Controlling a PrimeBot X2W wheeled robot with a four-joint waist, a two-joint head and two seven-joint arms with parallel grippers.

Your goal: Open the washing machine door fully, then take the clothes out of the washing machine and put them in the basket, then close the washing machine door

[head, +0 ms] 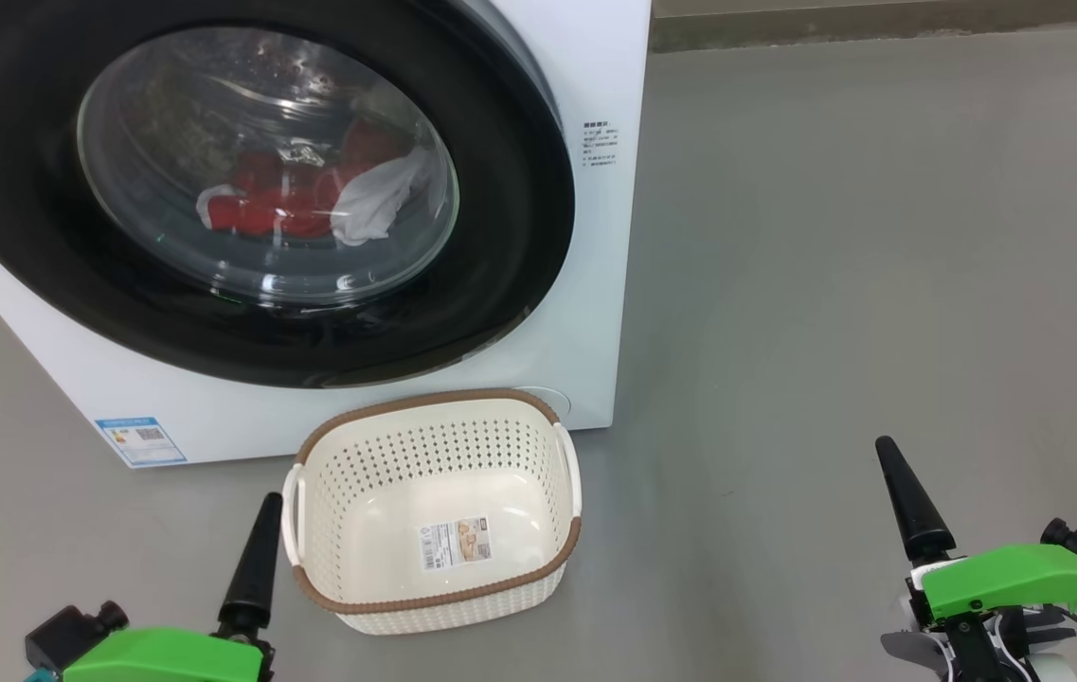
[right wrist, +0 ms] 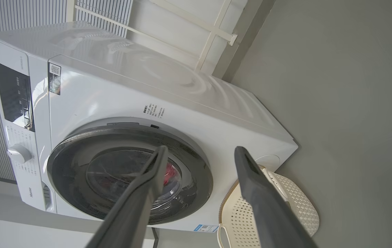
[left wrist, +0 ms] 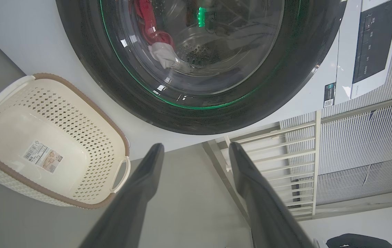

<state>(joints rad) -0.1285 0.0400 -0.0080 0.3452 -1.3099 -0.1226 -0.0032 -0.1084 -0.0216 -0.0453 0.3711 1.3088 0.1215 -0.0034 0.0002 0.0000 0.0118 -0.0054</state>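
The washing machine door (head: 244, 189) is shut, the clothes (head: 296, 199) seen behind its glass, the basket (head: 434, 402) set just before it. Left gripper (left wrist: 196, 146) and right gripper (right wrist: 199, 148) are held wide open, nothing gripped

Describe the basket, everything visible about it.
The basket is a small cream-white plastic tub, rounded rectangular. Its walls are perforated with small holes, and it has a brown woven-look rim and a looped handle at each short side. A paper sticker lies on its plain bottom. It stands empty and upright on the grey floor, just before the washing machine. Whether it touches the machine cannot be told.
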